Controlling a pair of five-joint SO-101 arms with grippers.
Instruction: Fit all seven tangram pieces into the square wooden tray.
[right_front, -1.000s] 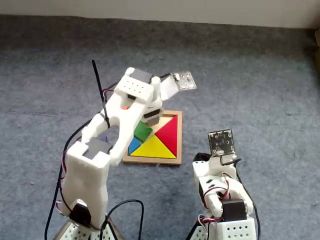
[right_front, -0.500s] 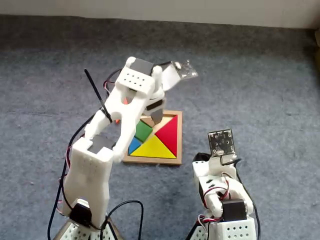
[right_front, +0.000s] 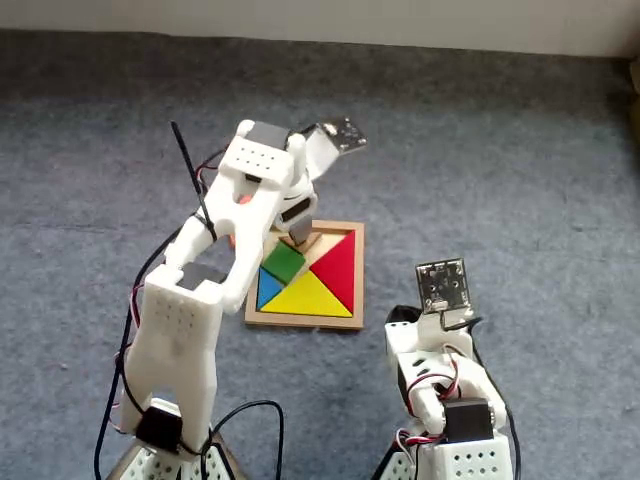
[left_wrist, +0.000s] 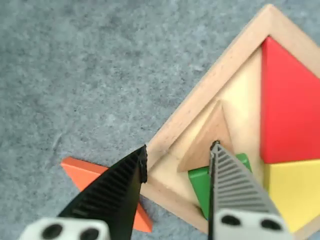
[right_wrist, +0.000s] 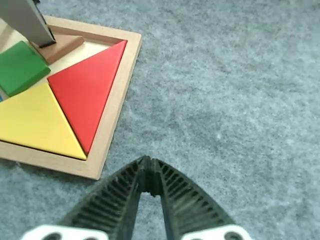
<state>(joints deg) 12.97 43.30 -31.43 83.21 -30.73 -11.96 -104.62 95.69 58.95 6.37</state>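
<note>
Evidently the square wooden tray (right_front: 352, 324) lay mid-tabletop, only partly filled. We noted the red triangle (right_front: 338, 268) seated on its right side, the yellow triangle (right_front: 305, 297) along the near side, the green square (right_front: 284, 263) at the centre and a blue piece (right_front: 267, 290) at the near left. A plain brown triangle (left_wrist: 207, 142) lay loose in the bare far part, not pushed into any corner. An orange piece (left_wrist: 82, 172) lay flat on the grey tabletop (right_front: 520, 170), just beside the tray's left rim.

The left gripper (left_wrist: 179, 150) hung over the tray's far-left area with its jaws apart. One tip rested at the brown triangle and the other stood over the rim. The right gripper (right_wrist: 149, 166) sat near the right arm's base, clear of the tray, with its jaws together on nothing.

We judged the pieces to be light, stiff and unlikely to break. Their painted faces looked smooth, so slippage was the main concern. A triangle offers no parallel edges, so a squeeze may push it out sideways. We would take hold across a short side near a corner, or nudge the piece along the tray floor. The orange piece lay low on the soft cloth, so the tips would have to press down beside its edges.
</note>
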